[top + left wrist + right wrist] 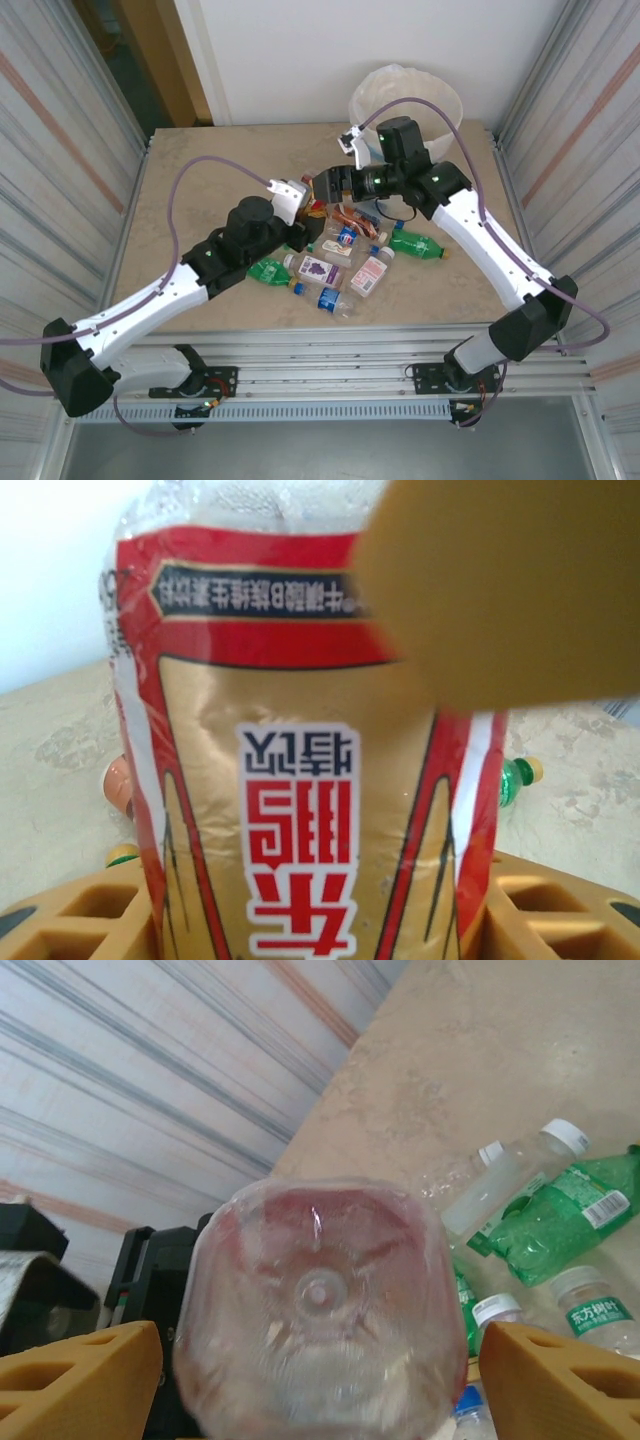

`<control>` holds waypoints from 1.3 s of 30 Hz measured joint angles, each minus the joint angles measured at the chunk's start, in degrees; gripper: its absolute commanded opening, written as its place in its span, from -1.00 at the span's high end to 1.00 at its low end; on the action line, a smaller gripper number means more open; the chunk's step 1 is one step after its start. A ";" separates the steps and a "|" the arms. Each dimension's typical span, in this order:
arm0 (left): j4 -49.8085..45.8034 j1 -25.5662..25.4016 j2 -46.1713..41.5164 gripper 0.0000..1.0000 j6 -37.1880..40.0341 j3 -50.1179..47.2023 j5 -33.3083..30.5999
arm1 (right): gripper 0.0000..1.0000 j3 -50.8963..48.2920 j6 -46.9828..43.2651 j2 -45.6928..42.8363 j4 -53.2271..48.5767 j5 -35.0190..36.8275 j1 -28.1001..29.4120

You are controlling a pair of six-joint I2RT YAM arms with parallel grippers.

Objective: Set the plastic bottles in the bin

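A clear bottle with a red and gold label [321, 211] [300, 780] hangs over the table's middle. My left gripper [306, 203] [320, 925] is shut on its sides. My right gripper [327, 186] [320, 1395] faces it from the other end. Its tan fingers [85, 1380] sit apart on either side of the bottle's base [320, 1310], and one blurred finger [500, 590] crosses the label. More plastic bottles lie below the grippers: a green one [420, 243], a crushed green one [268, 270] [560, 1215], a purple-labelled one [318, 267] and a pink-labelled one [368, 275]. The white bin [430, 95] stands at the back right.
A clear white-capped bottle [515, 1170] and a small blue-labelled one [330, 298] lie in the pile. Striped curtains close both sides of the beige table [200, 180]. The right arm's upper link [480, 240] slants to the right of the pile.
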 measured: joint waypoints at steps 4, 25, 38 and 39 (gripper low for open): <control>0.26 -0.70 0.00 0.03 0.66 0.00 0.13 | -0.54 0.00 0.22 1.62 0.96 -1.25 1.20; 0.26 -0.70 -7.72 -0.98 0.81 -2.08 -3.21 | 0.26 9.07 1.86 3.04 1.68 -1.33 -8.83; -5.18 2.54 -12.48 -0.98 -0.22 -3.72 -13.00 | 0.31 33.62 -1.51 15.13 2.12 12.59 -22.93; -5.97 3.48 -12.48 -0.98 -0.61 -3.72 -13.05 | 0.31 35.80 -2.05 17.16 1.25 13.81 -23.19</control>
